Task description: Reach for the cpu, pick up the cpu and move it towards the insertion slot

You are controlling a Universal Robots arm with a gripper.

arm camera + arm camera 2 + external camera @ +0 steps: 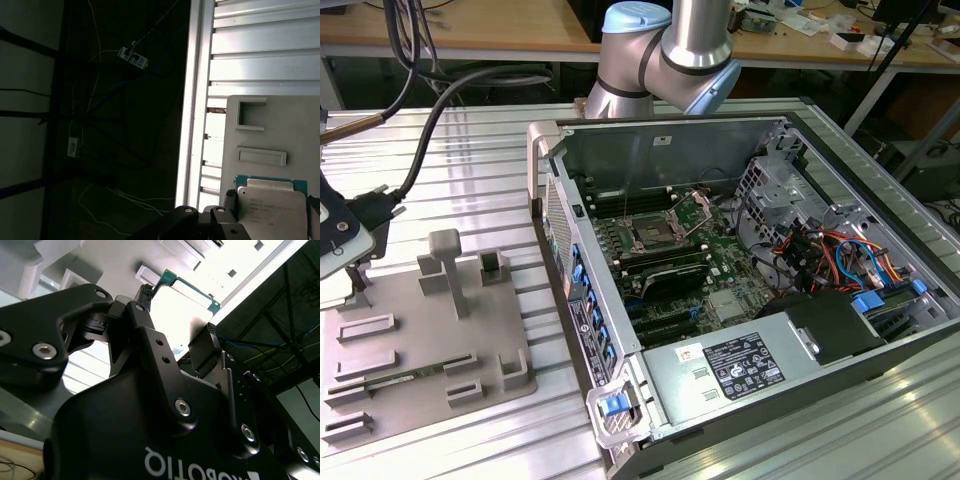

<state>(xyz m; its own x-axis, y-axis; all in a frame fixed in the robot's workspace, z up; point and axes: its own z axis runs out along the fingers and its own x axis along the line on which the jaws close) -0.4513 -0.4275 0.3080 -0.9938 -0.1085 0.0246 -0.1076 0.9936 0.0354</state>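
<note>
The cpu (272, 205) is a thin square chip with a silvery top and a green rim. It sits between my black fingers (228, 200) over the grey tray (285, 125). My gripper (172, 320) is shut on the cpu (182, 307), with one finger on each of two opposite edges. In the exterior view my gripper (348, 255) is at the far left, above the grey tray's (430, 340) far corner. The insertion slot (650, 236), a metal-framed socket with a dark centre, lies on the motherboard inside the open computer case, well off toward the exterior view's right.
The open case (740, 370) has tall metal walls, a power supply at its front and bundled cables (820, 255) on the right. The tray carries upright posts (445, 265) and rectangular recesses. A thick cable (430, 130) runs to my wrist. Everything rests on a ribbed metal table (470, 180).
</note>
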